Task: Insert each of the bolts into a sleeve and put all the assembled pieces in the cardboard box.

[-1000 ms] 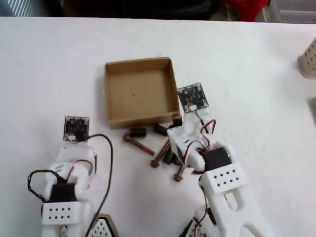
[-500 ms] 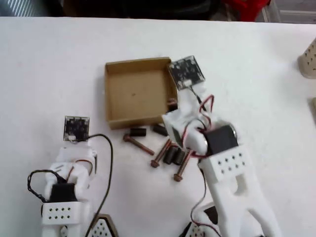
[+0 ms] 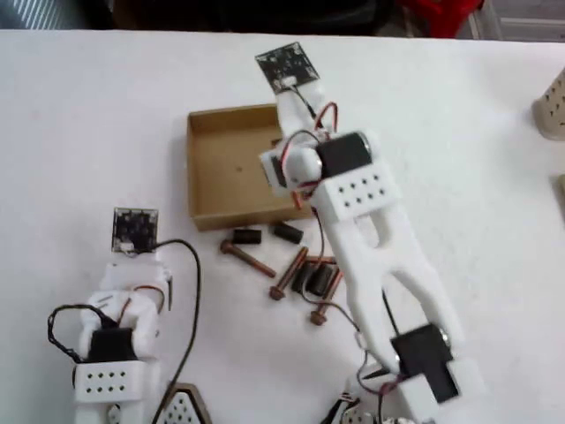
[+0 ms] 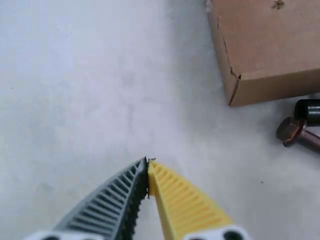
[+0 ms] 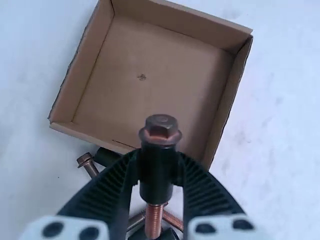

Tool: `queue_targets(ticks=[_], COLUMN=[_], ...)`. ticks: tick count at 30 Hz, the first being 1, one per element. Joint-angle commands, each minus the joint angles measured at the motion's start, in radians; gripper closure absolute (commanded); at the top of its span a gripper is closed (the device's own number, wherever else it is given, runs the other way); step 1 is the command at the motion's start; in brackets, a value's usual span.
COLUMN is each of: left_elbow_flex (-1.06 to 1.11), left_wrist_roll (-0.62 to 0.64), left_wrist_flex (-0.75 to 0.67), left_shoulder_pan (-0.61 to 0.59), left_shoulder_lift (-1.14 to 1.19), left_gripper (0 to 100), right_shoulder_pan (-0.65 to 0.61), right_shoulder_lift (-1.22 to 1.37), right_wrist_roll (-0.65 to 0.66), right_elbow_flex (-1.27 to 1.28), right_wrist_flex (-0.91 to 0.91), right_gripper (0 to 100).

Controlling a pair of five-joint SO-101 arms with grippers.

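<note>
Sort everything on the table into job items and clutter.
Job: cardboard box; sleeved bolt held over it; loose bolts; loose sleeves.
Lying about: beige perforated object at the table's right edge; dark perforated piece at its near edge.

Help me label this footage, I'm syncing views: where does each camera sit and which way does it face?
High: fixed above the table, looking down on the box; both arms show, left arm and right arm.
Left wrist: on the left arm, looking past its shut left pincer at table and a box corner.
Right wrist: on the right arm, looking down past the right pincer, shut on a sleeved bolt, into the box.
Shared: all three show the box.
</note>
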Motion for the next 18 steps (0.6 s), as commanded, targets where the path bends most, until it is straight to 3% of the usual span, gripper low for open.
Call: queue_targets(ticks=[1,18], left_elbow_flex=[-0.008,-0.008], left_wrist_roll=[-0.006,-0.006], left_wrist_flex=[0.003,0.003], left_shoulder_pan=[-0.01,-0.01], left_shoulder_lift=[-0.013,-0.013], left_gripper=[98,98], right_shoulder_pan=[-0.004,0.107], right_shoulder_lift=[0.076,0.581], right_wrist_roll=[0.012,0.012], right_elbow_flex=[-0.118,-0.506], right_wrist_flex=[-0.001,-0.056], right_gripper=[98.1,98.1])
